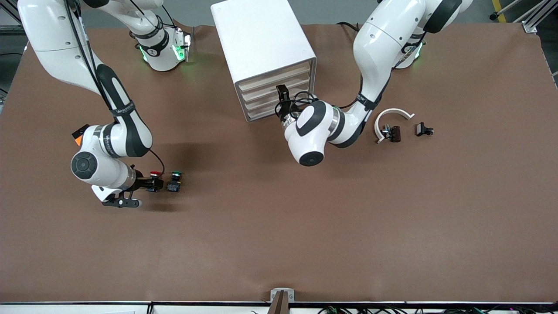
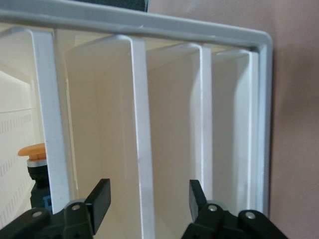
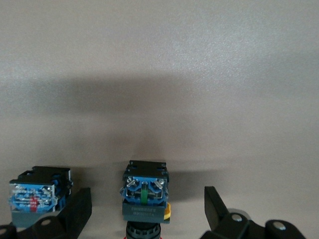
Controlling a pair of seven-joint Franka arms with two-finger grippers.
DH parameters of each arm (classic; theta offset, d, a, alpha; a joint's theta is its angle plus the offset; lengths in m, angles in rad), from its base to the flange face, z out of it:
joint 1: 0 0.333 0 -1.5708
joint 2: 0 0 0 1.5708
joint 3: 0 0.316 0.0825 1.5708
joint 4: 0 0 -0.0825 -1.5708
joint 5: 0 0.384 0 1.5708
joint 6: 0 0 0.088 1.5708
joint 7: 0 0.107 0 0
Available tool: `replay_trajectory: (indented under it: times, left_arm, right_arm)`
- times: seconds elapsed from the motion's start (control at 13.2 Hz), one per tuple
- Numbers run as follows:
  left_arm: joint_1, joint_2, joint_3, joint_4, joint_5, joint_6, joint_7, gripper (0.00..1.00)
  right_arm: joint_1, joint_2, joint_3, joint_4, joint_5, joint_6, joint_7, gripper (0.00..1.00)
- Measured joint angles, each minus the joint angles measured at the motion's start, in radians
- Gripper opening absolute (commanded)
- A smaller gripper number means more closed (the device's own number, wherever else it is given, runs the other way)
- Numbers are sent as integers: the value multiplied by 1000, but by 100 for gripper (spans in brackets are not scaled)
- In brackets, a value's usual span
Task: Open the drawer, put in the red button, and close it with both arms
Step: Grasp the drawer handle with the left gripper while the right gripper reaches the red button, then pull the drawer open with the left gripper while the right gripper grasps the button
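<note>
Right tool (image 3: 147,199), jaws wide and empty, straddles the red button (image 1: 154,175) on the worktop (image 1: 305,218), beside a green-capped switch (image 1: 175,176). Left tool (image 2: 149,196), part-open and holding nothing, brackets a drawer lip (image 2: 142,124). The button is judged light and rigid, best gripped by the flat sides of its body.

Brown table (image 1: 279,244) (matte, evenly lit); grey floor (image 1: 322,11) and metal framing (image 1: 529,15) at its edge.
</note>
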Motion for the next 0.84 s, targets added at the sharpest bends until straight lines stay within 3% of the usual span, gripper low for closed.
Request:
replay_trajectory:
  times: [0.23,0.53,0.68,0.84]
  left_arm:
    - [-28,1,1,0,-5,0,-5,53]
    - [-38,4,2,-2,-6,0,-17,16]
    - [-41,12,3,-2,-6,2,-17,6]
    - [-41,19,6,-2,-9,0,-18,4]
  right_arm:
    - [0,7,0,-1,0,5,3,64]
    - [1,18,1,-1,0,10,6,47]
    - [2,18,1,-1,0,11,6,39]
    - [3,18,1,-1,0,11,6,31]
